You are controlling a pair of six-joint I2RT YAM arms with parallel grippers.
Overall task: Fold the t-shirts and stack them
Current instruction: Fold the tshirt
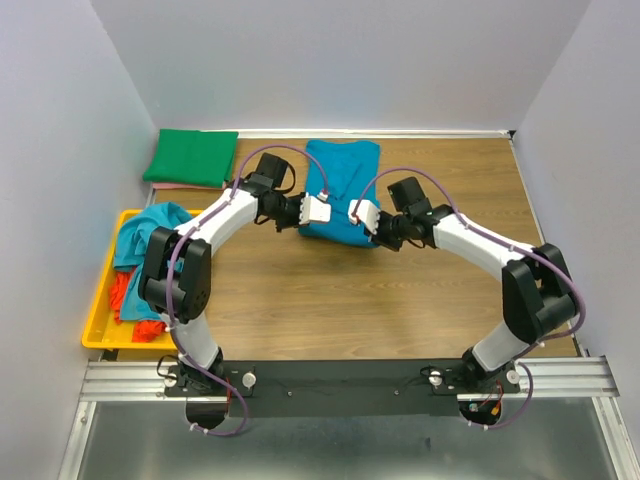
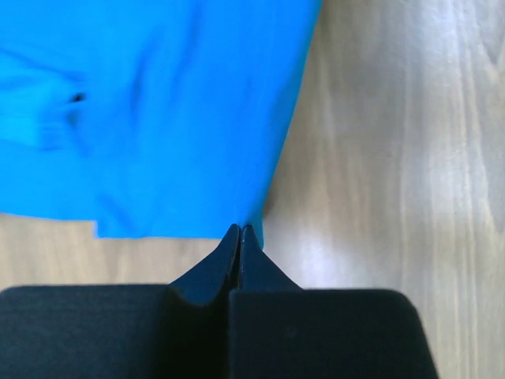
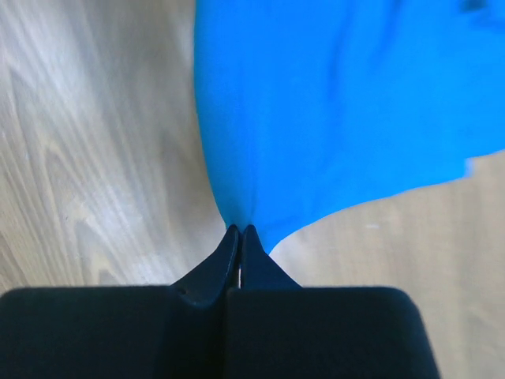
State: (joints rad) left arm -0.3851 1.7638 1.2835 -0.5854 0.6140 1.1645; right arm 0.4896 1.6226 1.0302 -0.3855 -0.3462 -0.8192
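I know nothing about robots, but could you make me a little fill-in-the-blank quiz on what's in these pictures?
1. The left gripper and right gripper are both shut on a t-shirt whose colour is ____.
2. The folded green shirt lies in the far ____ corner of the table.
3. The bin holding crumpled clothes is coloured ____.

Missing words: blue; left; yellow.

blue t-shirt (image 1: 340,180) — near corners hidden under left tool (image 1: 326,210), right tool (image 1: 354,213) | wrist views — top cropped
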